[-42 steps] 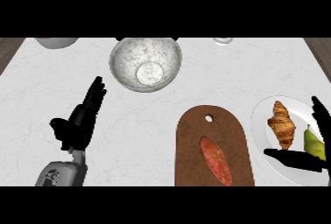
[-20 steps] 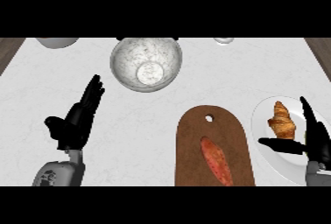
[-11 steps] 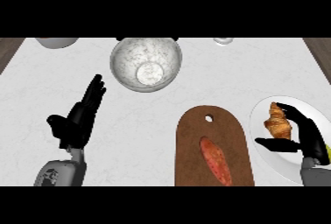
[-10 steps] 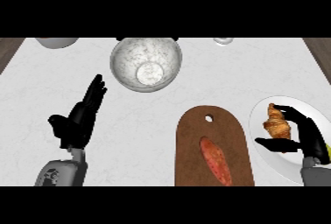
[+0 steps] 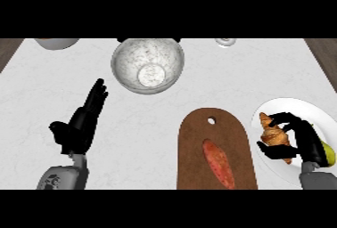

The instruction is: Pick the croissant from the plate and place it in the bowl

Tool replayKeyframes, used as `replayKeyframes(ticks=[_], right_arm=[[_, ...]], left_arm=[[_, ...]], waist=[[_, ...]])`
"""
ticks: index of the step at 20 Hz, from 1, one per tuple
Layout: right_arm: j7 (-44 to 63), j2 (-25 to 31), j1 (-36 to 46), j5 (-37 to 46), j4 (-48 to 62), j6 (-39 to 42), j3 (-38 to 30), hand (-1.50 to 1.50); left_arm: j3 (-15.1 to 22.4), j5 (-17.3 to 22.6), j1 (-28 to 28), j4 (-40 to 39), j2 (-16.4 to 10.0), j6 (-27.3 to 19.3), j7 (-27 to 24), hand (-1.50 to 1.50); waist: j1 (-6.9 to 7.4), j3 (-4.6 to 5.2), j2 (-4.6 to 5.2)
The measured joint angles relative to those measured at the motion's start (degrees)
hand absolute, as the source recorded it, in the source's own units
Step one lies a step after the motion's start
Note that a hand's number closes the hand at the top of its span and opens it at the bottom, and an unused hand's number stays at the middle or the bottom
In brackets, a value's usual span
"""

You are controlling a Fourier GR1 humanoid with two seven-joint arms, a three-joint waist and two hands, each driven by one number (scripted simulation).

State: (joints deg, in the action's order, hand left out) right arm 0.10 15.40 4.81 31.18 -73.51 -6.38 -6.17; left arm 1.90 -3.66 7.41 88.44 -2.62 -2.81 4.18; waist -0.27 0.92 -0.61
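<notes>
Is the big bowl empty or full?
Empty. The bowl shows only its bare inside; the croissant lies on the plate, right hand curled round it.

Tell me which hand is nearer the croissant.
Right. The right hand curls round the croissant on the plate; the left hand rests open far off, left of the cutting board.

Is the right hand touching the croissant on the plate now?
Touching. In the head view the right hand curls round the croissant on the plate: its fingers lie over the upper end and the thumb meets the lower side, with no gap showing.
</notes>
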Motion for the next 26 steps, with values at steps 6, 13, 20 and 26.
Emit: replayKeyframes(ticks=[6, 13, 20, 26], right_arm=[[3.6, -10.1, 3.7, 1.8, -4.1, -2.0, 14.0, 1.50], [11.1, -14.4, 17.1, -4.2, -7.0, -10.8, 33.6, 1.50], [25.7, -15.2, 34.6, -1.1, -8.4, -24.3, 45.9, 1.50], [44.2, -15.2, 52.0, 2.1, -4.9, -27.5, 49.4, 1.50]], left_arm=[[1.4, -0.3, 0.7, -0.2, 0.4, 0.9, 0.1, 0.00], [3.8, -0.5, 3.2, -1.5, 1.7, 2.2, 0.7, 0.00], [4.0, -1.0, 4.9, -3.1, 2.1, 1.5, 1.4, 0.00], [2.7, -0.6, 5.6, -3.4, 1.5, 0.9, 1.7, 0.00]], waist=[[3.00, -0.48, 0.46], [8.11, -0.92, 0.94], [7.51, -0.67, 0.35], [6.45, -0.54, -0.06]])
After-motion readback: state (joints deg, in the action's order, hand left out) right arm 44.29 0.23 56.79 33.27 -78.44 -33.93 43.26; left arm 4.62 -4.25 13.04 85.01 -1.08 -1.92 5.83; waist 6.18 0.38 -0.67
